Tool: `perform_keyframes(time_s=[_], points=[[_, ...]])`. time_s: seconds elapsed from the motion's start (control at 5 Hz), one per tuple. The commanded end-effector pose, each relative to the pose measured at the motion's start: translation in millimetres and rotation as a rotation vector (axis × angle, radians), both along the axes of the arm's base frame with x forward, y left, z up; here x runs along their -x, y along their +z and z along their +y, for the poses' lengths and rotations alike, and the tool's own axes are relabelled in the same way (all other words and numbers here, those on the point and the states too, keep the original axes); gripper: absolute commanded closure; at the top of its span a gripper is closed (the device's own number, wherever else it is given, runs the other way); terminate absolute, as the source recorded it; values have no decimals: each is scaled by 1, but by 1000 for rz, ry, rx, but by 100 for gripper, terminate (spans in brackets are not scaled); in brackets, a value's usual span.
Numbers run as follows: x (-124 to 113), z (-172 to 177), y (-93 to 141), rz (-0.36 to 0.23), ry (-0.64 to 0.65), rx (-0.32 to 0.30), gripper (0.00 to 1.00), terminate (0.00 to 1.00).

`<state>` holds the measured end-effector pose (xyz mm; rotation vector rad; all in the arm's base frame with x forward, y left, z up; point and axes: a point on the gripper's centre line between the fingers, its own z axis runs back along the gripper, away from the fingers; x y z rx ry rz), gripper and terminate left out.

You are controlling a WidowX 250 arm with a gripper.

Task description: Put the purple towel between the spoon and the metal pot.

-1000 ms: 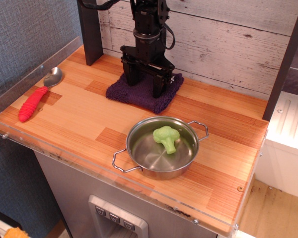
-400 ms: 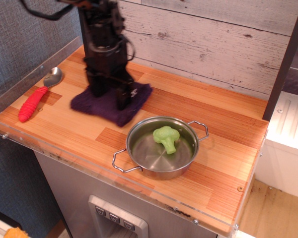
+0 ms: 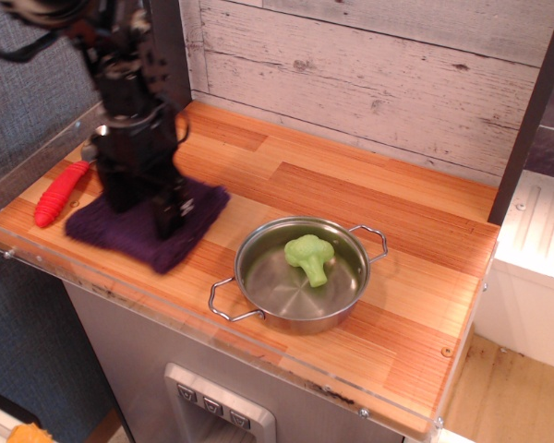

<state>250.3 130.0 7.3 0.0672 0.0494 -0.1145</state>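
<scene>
The purple towel lies flat near the table's front left edge, between the spoon and the metal pot. My gripper stands upright on the towel's middle, blurred by motion, with its fingers pressed into the cloth. The spoon's red handle lies just left of the towel, and its silver bowl is mostly hidden behind the gripper. The metal pot stands to the right of the towel, a small gap away, with its two loop handles in view.
A green toy broccoli lies inside the pot. A clear plastic rim runs along the table's left and front edges. A dark post and a plank wall stand behind. A white appliance is off the right edge.
My gripper has dragged the purple towel from the back of the table forward and left. It now sits next to the spoon's handle. The pot and spoon have not moved.
</scene>
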Motion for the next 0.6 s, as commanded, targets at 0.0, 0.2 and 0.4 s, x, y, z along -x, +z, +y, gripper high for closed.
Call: perform_keyframes(time_s=[0.0,0.2,0.4], points=[[38,-3,-9,74,-47,15,0,0],[25,-5,-4,38,-38,31,0,0],[6,-7,4,-17,-38,48,0,0]])
